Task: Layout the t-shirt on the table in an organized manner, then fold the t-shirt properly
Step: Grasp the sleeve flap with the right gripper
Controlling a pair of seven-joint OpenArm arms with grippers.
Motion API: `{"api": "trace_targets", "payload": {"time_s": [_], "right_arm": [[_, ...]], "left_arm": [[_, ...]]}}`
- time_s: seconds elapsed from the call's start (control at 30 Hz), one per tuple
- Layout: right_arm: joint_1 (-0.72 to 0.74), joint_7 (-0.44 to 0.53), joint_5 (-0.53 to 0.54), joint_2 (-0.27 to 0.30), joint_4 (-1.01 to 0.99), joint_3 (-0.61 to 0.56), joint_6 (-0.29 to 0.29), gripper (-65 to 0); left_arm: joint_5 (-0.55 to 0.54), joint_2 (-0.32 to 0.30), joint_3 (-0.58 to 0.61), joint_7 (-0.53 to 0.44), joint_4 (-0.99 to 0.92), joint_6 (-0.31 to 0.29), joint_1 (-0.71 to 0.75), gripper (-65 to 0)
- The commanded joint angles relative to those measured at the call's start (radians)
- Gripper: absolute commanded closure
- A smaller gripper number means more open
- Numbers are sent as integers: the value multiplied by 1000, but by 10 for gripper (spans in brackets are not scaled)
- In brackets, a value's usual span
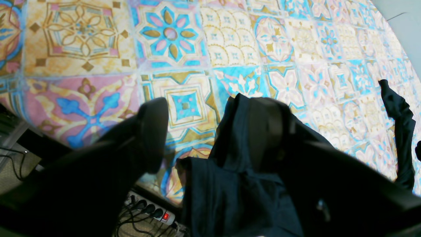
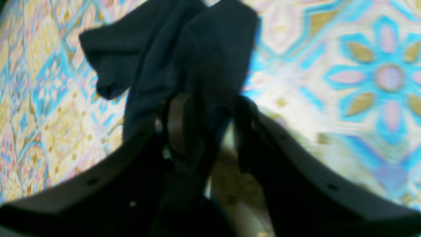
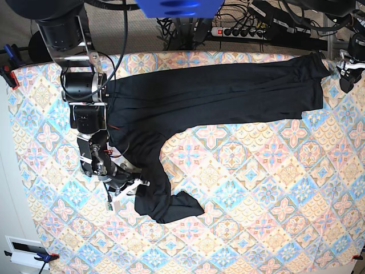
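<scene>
The black t-shirt (image 3: 217,97) lies in a long band along the far side of the table (image 3: 256,200), with one end trailing down to a bunch near the left. My right gripper (image 3: 137,184) is at that trailing end. In its wrist view the right gripper (image 2: 210,102) is partly open over a fold of the t-shirt (image 2: 184,42). My left gripper (image 3: 347,71) is at the shirt's far right corner. In the left wrist view its fingers stand wide apart, so the left gripper (image 1: 210,108) is open. The t-shirt (image 1: 223,184) lies on the table below it.
A power strip (image 1: 154,210) with plugged cables lies on the floor beyond the table's edge, also seen as the power strip (image 3: 239,31) behind the table. Clamps (image 3: 8,74) hold the cloth at the left corners. Bare patterned table (image 1: 82,33) spreads ahead of the left gripper.
</scene>
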Motion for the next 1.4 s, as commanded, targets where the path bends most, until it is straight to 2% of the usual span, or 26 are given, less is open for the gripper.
{"api": "trace_targets", "payload": {"time_s": [0.0, 0.13, 0.47, 0.9, 1.03, 1.17, 1.37], "right_arm": [[31, 21, 17, 7, 17, -1, 7, -206], [31, 21, 17, -20, 17, -1, 7, -206], [31, 24, 17, -45, 17, -7, 7, -206], [29, 29, 17, -37, 17, 4, 7, -206], [29, 29, 16, -19, 17, 74, 7, -206], [29, 30, 16, -19, 17, 86, 7, -206], [8, 72, 16, -19, 15, 86, 5, -206]], "left_arm": [[-22, -23, -6, -23, 18, -3, 2, -377], [-22, -23, -6, -23, 18, -3, 2, -377], [-22, -23, -6, -23, 18, -3, 5, -377], [-22, -24, -6, -25, 18, -3, 2, -377], [-22, -24, -6, -25, 18, -3, 2, -377], [-22, -24, -6, -25, 18, -3, 1, -377], [-22, -24, -6, -25, 18, -1, 1, -377]]}}
